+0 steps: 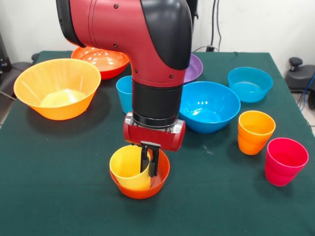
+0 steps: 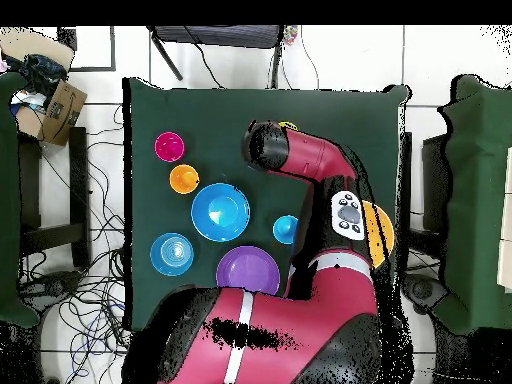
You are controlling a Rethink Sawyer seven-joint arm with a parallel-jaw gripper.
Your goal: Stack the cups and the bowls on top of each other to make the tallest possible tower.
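Gripper (image 1: 149, 162) of the red arm hangs straight down at the near middle of the tabletop (image 1: 59, 196), its two dark fingers closed over the right-hand wall of the yellow cup (image 1: 129, 168), one inside the rim and one outside. That cup stands mouth-up inside the small red-orange bowl (image 1: 141, 186), leaning a little to the left, so the first level of the tower appears to be seated but not yet let go. What counts for the next move is direction: every loose piece lies farther back or off to the right. Closest behind is the blue cup (image 1: 124, 93), with the large blue bowl (image 1: 209, 105) just to its right; the orange cup (image 1: 255, 132) and pinkish red cup (image 1: 285, 161) wait at the right edge. From overhead the arm hides the grasp, so contact is judged only from the front.
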